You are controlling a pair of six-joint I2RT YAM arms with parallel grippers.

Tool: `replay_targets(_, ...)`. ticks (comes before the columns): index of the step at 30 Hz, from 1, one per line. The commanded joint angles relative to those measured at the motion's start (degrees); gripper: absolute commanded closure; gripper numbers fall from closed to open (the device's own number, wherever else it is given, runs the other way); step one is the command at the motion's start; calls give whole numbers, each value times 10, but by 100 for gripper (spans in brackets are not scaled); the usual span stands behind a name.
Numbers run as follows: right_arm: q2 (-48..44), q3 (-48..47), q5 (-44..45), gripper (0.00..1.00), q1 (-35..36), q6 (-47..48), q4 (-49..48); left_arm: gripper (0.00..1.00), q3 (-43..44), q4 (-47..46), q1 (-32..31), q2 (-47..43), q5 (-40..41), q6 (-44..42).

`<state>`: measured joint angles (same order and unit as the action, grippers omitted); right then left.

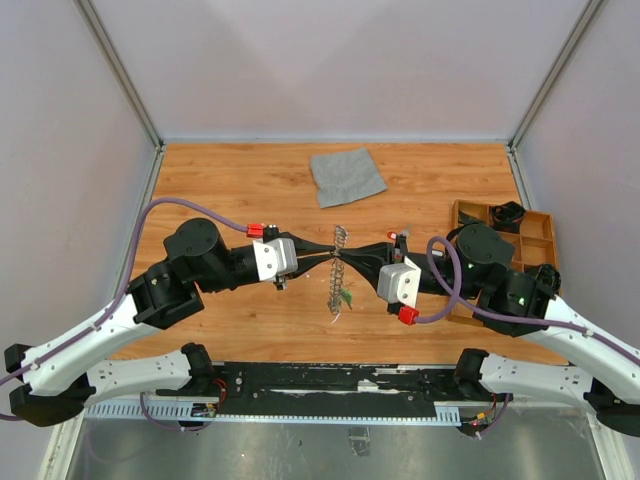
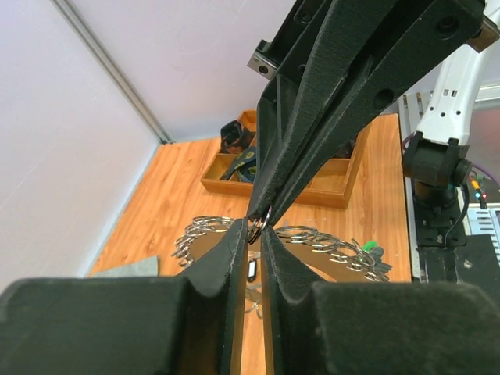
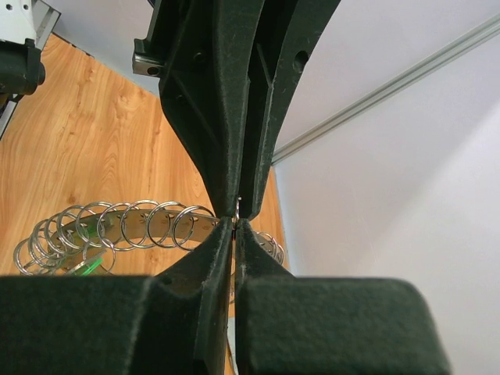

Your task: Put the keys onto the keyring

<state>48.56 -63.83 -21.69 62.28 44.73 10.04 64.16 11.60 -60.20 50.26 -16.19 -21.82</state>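
Note:
The keyring [image 1: 337, 272] hangs edge-on above the table between my two grippers, its rim fringed with small split rings [image 2: 205, 229] [image 3: 125, 223]. The left gripper [image 1: 330, 264] [image 2: 257, 231] is nearly shut, its tips still slightly apart, closing on the rim. The right gripper [image 1: 345, 266] [image 3: 237, 223] comes from the opposite side, shut on that same spot, tip to tip with the left. One of the keys, with a green tag [image 1: 347, 297] [image 2: 369, 245], hangs from the rim. A dark-tagged key [image 2: 252, 269] dangles below my left fingertips.
A grey square cloth [image 1: 347, 175] lies at the back middle of the wooden table. A wooden tray [image 1: 530, 232] with chunky black parts sits at the right, behind the right arm. Pale walls close in on three sides.

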Motion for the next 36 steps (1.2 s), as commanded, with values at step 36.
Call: replay_targets(36, -81, -20, 271, 64, 13, -134, 86, 99, 8, -64, -7, -19, 83, 147)
